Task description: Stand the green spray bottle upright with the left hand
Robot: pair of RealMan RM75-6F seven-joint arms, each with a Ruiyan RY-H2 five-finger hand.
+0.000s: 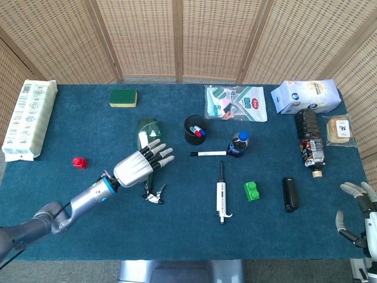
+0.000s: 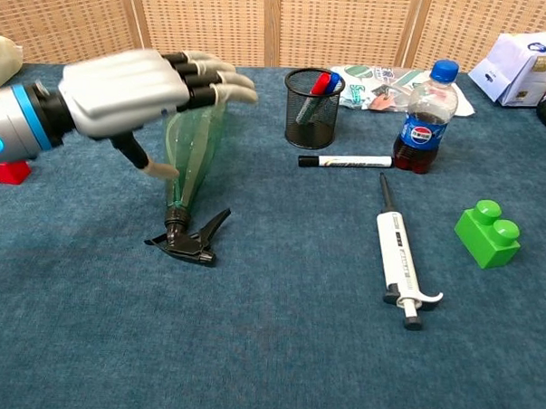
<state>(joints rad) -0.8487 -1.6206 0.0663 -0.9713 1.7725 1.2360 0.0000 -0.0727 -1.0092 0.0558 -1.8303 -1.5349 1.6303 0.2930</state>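
green spray bottle (image 2: 192,156) lies under left hand's (image 2: 133,90) fingers (image 2: 210,79).

Green sponge (image 1: 123,98) at far edge, mesh pen cup (image 1: 195,130), cola bottle (image 2: 425,116) upright, white pipette (image 1: 221,197), green block (image 1: 252,191)

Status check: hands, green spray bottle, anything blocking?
Left robot hand over bottle, fingers spread, no grip. Right robot hand open, idle at table edge. Clear green plastic spray bottle lying down, black trigger toward robot. Black mesh pen cup close by.

Head view high, looking down on whole table (image 1: 70,118), chest view low, close, sharing its middle
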